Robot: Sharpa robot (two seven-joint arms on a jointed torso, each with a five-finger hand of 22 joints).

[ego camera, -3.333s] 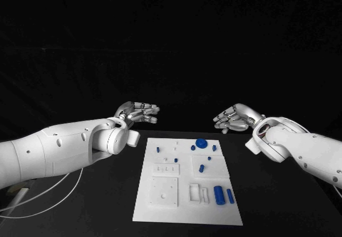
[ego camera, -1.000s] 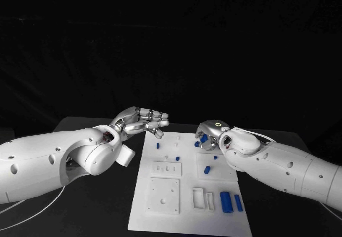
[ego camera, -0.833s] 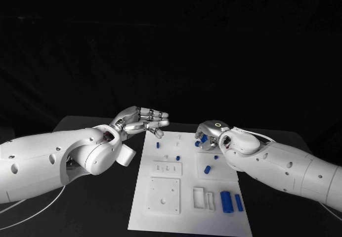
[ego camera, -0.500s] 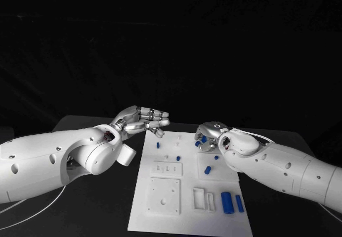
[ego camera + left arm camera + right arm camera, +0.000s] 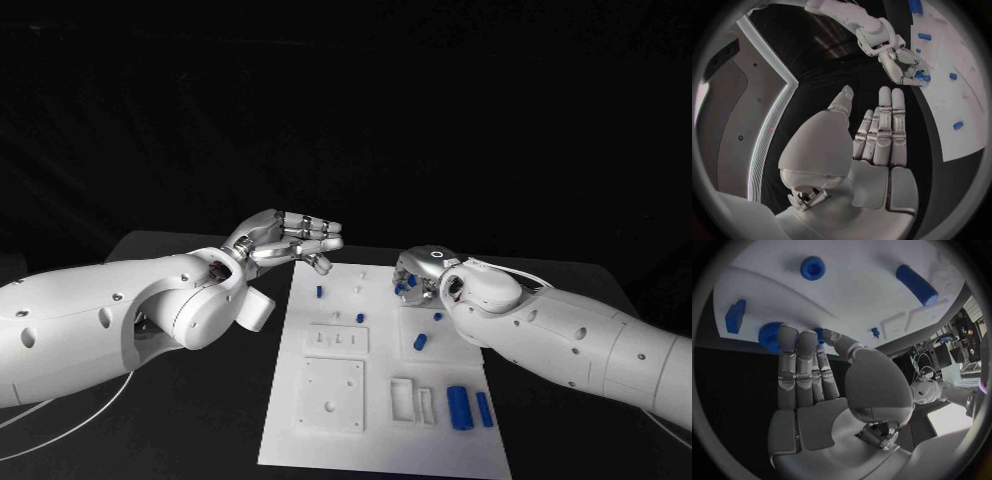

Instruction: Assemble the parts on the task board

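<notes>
- The black table (image 5: 173, 400) is seen under the robot's two white arms, which reach in from either side toward its far end.
- The white rectangular task board (image 5: 378, 400) lies lengthwise in the middle of the table, with pale raised blocks on its near half.
- The left hand (image 5: 286, 240) is held above the table just beside the board's far left corner, its silver fingers bent forward and apart, with nothing in them; in the left wrist view (image 5: 873, 145) the fingers are seen straight and side by side.
- The right hand (image 5: 418, 272) is lowered, palm down, onto the board's far right part; its fingertips (image 5: 792, 335) close on a small blue peg beside a round ribbed blue part (image 5: 770, 337), though a full grip cannot be confirmed.
- Two long blue cylinders (image 5: 459, 407) lie side by side near the board's near right edge.
- Small blue pegs (image 5: 420, 342) are scattered across the board's middle and far half.
</notes>
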